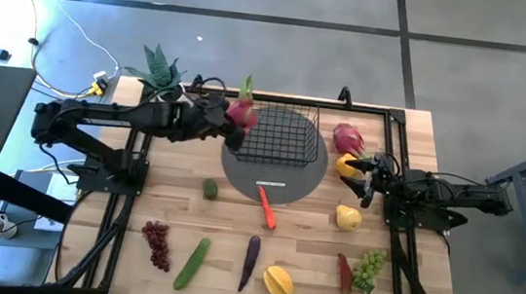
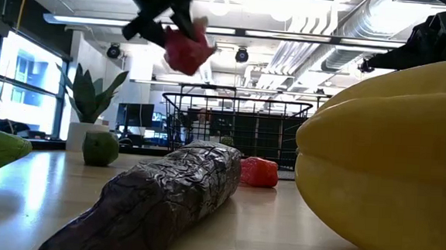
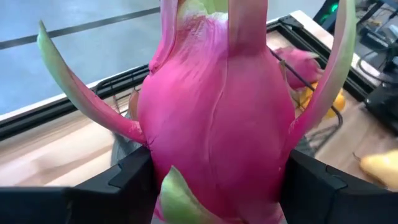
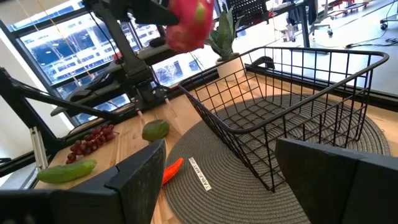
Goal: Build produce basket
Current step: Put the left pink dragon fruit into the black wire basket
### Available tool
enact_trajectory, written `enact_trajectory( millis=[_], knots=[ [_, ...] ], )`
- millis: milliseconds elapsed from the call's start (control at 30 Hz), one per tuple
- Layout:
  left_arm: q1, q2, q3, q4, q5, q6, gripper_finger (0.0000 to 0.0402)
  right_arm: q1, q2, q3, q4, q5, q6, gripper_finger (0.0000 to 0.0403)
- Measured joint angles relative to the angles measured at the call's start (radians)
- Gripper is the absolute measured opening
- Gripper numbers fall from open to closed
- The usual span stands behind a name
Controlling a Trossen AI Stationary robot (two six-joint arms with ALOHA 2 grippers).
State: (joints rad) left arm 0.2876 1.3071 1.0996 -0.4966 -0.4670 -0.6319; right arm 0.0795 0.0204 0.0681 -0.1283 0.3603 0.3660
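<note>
The left gripper [image 1: 238,123] has its fingers clenched on a pink dragon fruit [image 1: 242,114], held up in the air right at the left rim of the basket [image 1: 284,135]. In the low view the fruit [image 2: 187,49] hangs well above the basket's top wire [image 2: 240,101], so there's open air under it. From the left wrist you mostly just see smooth pink skin with long green-tipped scales [image 3: 214,112] squeezed between the dark fingers [image 3: 118,186].

The basket is black wire mesh with open grid sides, nothing in it, sitting on a round grey woven mat [image 1: 274,178] near the back edge of the wooden tabletop [image 1: 178,207].

The right gripper [image 1: 366,177] hovers over the right side of the tabletop with its fingers released, pointing at the basket. A second dragon fruit [image 1: 348,137] and a yellow piece [image 1: 349,217] lie near it.

Up front: red grapes [image 1: 156,242], a cucumber [image 1: 192,263], a wrinkly purple pod [image 1: 250,261], a ridged yellow fruit [image 1: 278,282], a red pod [image 1: 344,273] and green grapes [image 1: 369,267]. A carrot [image 1: 266,207] overlaps the mat's front edge.
</note>
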Motion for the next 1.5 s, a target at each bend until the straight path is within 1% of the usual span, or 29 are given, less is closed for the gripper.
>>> enact_trajectory(
  millis=[200,500,900,1167,1500],
  knots=[
    [0.035,0.1,0.0,0.1,0.033,-0.005,0.025,0.0,0.0,0.0,0.0,0.0,0.0,0.0286],
    [0.081,0.221,0.0,0.124,0.039,-0.02,0.025,0.0,0.0,0.0,0.0,0.0,0.0,0.0286],
    [0.105,0.325,0.0,0.129,0.055,-0.047,0.0251,0.0,0.0,0.0,0.0,0.0,0.0,0.0286],
    [0.121,0.368,0.001,0.131,0.067,-0.057,0.0282,0.0,0.0,0.0,0.0,0.0,0.0,0.0286],
    [0.13,0.37,0.0,0.129,0.063,-0.074,0.0318,0.0,0.0,0.0,0.0,0.0,0.0,0.0286]
  ],
)
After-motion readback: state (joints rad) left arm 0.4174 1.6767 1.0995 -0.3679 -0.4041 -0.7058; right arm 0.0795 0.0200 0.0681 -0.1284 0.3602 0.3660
